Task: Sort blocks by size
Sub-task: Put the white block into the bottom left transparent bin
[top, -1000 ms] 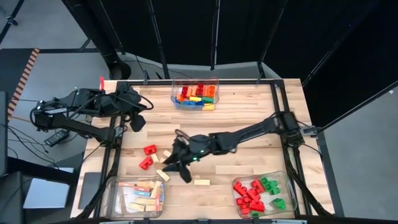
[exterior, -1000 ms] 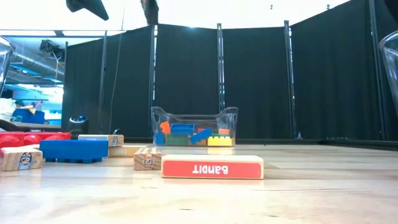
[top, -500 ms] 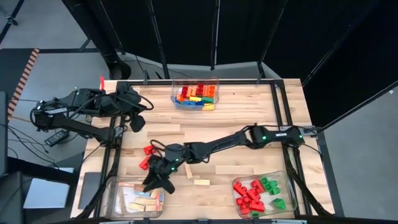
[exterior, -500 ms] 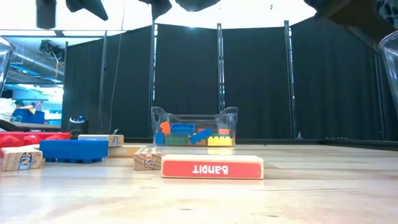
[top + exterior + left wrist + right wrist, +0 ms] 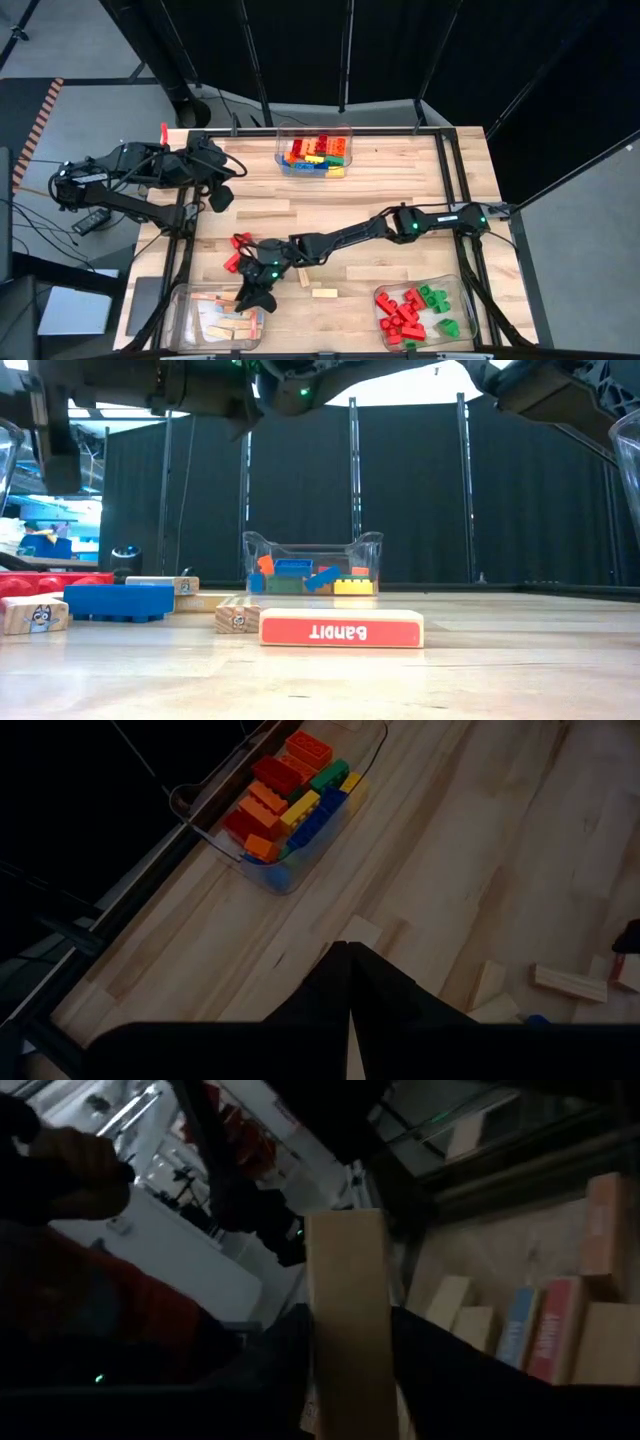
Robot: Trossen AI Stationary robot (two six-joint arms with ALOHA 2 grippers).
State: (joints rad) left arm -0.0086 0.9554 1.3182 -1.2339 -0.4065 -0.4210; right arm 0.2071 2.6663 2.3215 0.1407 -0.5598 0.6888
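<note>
Wooden bar carried to its bin

The right gripper [image 5: 250, 297] hovers over the rim of the bin of wooden bars [image 5: 190, 322], its fingers [image 5: 440, 1380] part open around a tan bar [image 5: 350, 1320]. Next it likely spreads wider to drop it in. The left gripper [image 5: 222, 195], pinched shut and empty, waits well beyond that bin.

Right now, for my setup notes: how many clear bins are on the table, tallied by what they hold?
Bin of mixed coloured bricks: 1
Bin of wooden bars: 1
Bin of red and green bricks: 1
Total: 3
</note>
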